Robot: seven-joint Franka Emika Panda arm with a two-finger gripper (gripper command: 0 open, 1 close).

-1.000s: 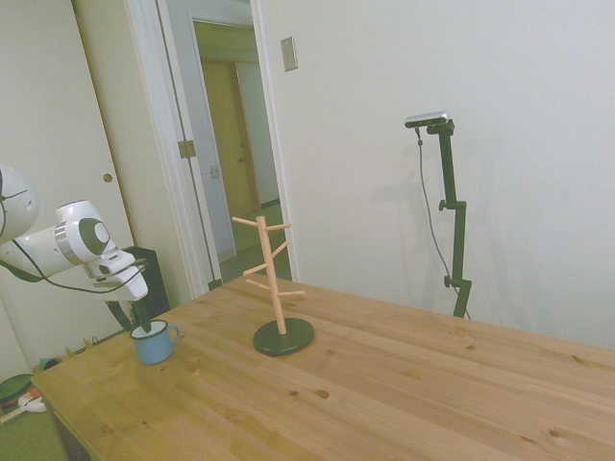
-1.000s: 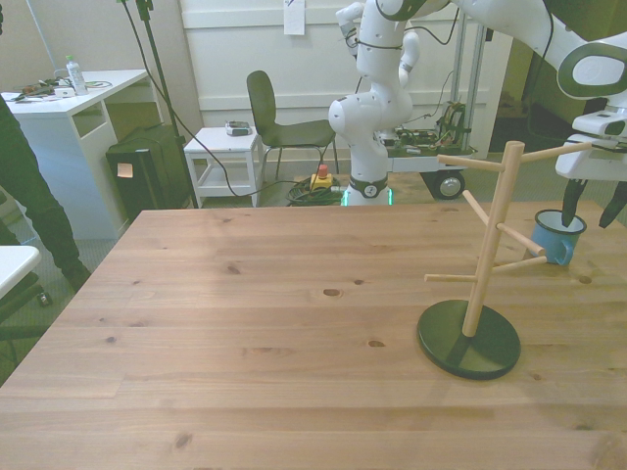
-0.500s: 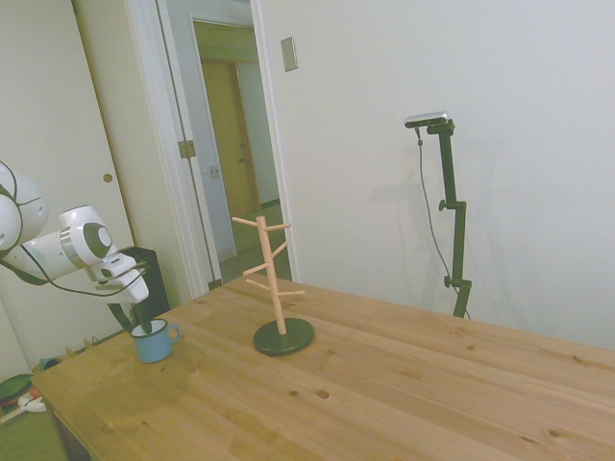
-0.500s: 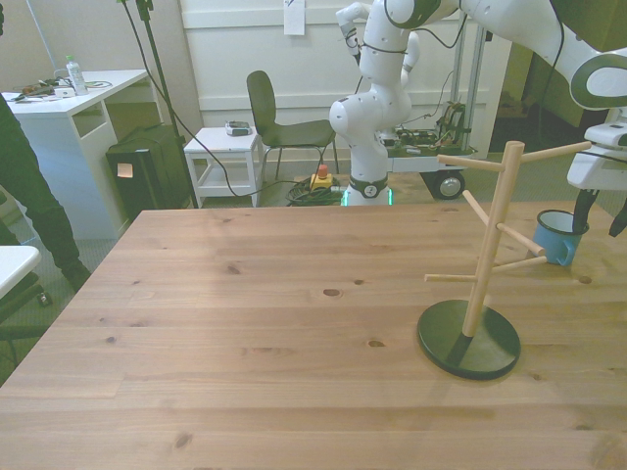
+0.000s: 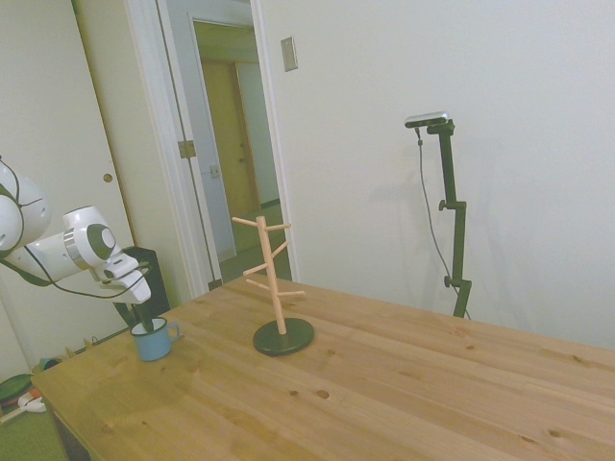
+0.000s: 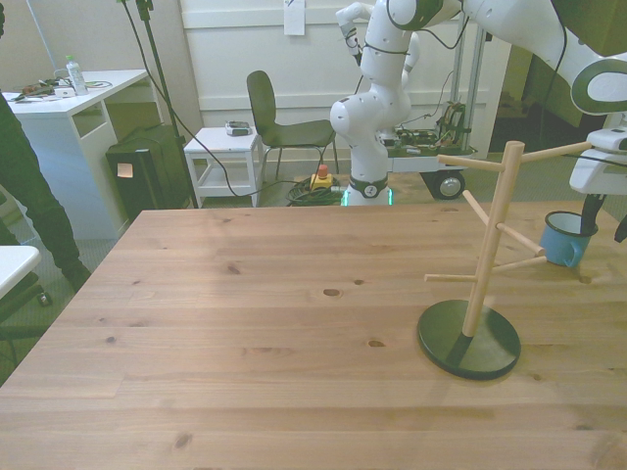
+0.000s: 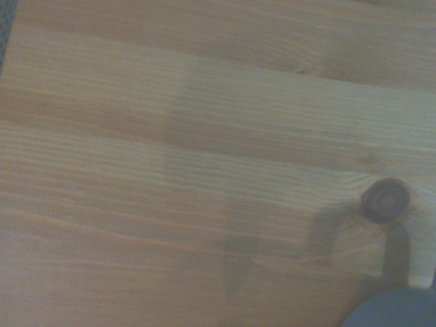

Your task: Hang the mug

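I see the mug standing upright on the table, near the corner at the side view's left. It is small and light blue, with a dark rim and a loop handle that points toward the wooden peg stand, which is much taller and set apart from it. In the front view the mug sits at the front view's right, behind the stand's pegs. The wrist view catches only a blurred dark-blue edge of it

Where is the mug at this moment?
The mug stands upright on the table at the front view's right, beyond the wooden peg stand, directly under the gripper.
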